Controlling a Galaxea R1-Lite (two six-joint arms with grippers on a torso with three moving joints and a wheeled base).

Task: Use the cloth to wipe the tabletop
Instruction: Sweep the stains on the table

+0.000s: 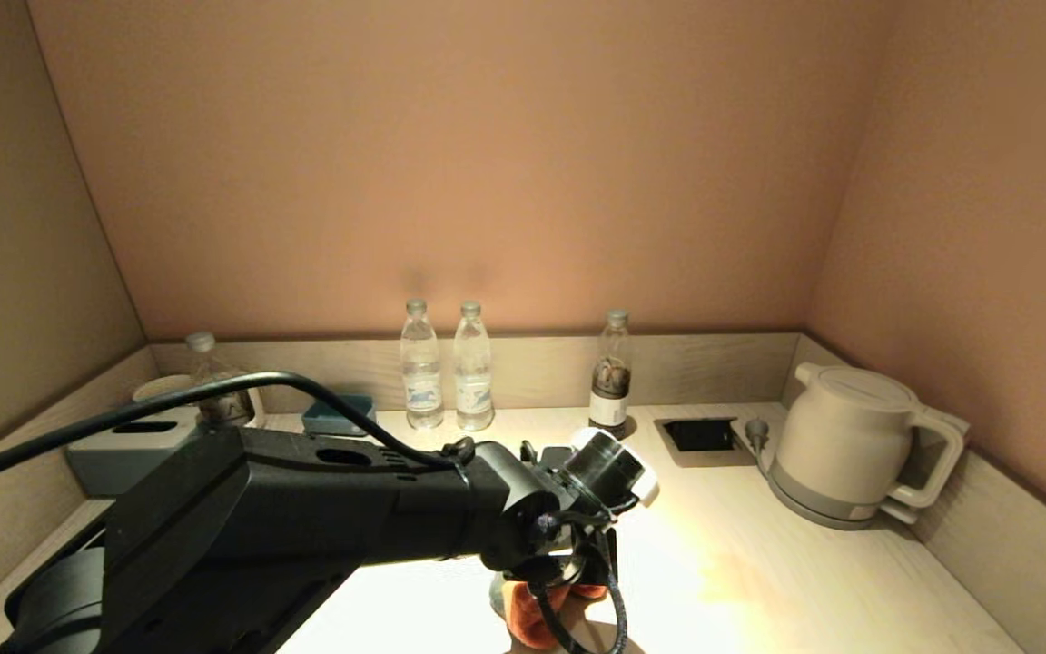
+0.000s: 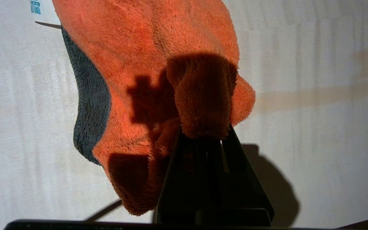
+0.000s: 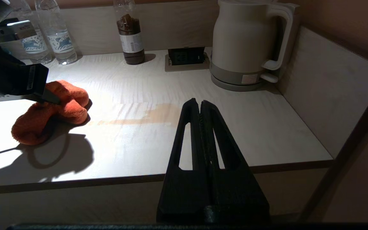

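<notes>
Right wrist view gave the clearest read of progress: the orange cloth (image 3: 51, 111) lay bunched at the left of the frame on the pale surface (image 3: 203, 127), with the left end effector (image 3: 48, 97) pressed into it, and a faint brownish streak (image 3: 145, 118) ran across the middle of the frame to the right of the cloth, apparently not yet wiped. In the left wrist view the left end effector (image 2: 203, 134) was clamped on a fold of the cloth (image 2: 145, 64), jaws drawn together around the fleece, while the rest of the cloth, orange with a dark grey edge, spread over the surface (image 2: 315, 127) toward the top of the frame. From the head view the left arm crossed the lower half of the frame and the cloth (image 1: 532, 613) showed only as a small orange patch at the bottom centre. The right end effector (image 3: 200, 105) hung just off the front edge of the surface with its fingers pressed together and nothing between them, idle. I judged the wiping to be underway but unfinished: the cloth was grasped and down on the surface, and the streak plus the stretch toward the kettle (image 3: 244, 41) at the upper right remained to be covered. Bottles (image 1: 446, 372) stood along the back wall.
</notes>
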